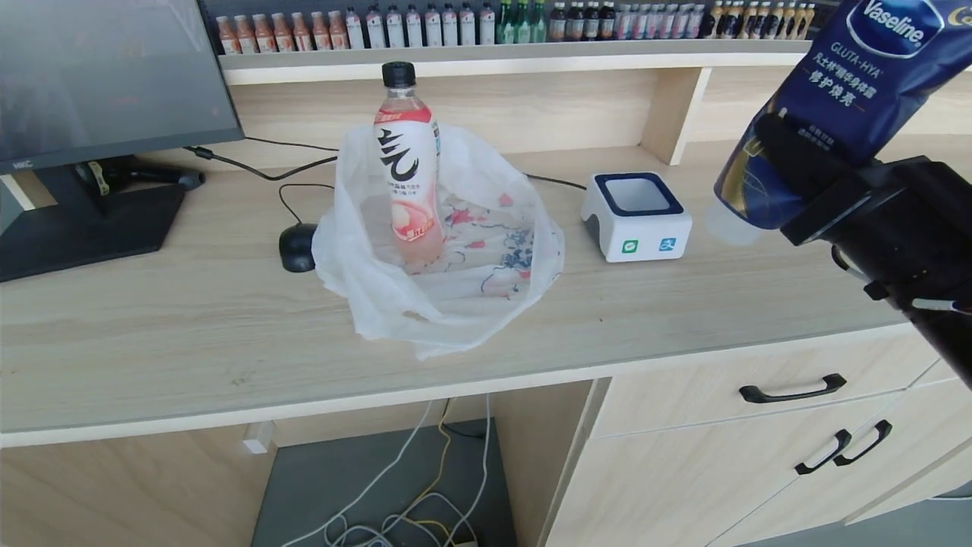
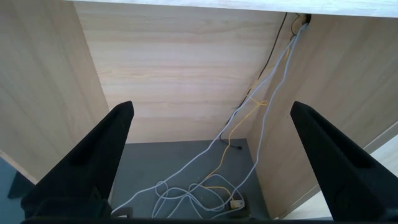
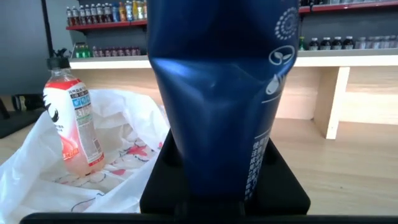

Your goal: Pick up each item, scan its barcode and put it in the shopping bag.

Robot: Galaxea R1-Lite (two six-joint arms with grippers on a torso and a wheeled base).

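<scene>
Counter point(image 1: 190, 327), bottle point(image 1: 410, 175) in bag point(image 1: 456, 304), right gripper point(image 1: 805, 190) clasping tube point(image 1: 858, 76), left gripper point(image 2: 211, 109) spread below

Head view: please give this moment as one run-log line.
right gripper: shut on blue tube, high, right of scanner | left gripper: open, pointing under counter | pink bottle: upright in bag

Head overlooks counter point(image 1: 152, 342), right wrist shares bag point(image 1: 357, 254)
</scene>
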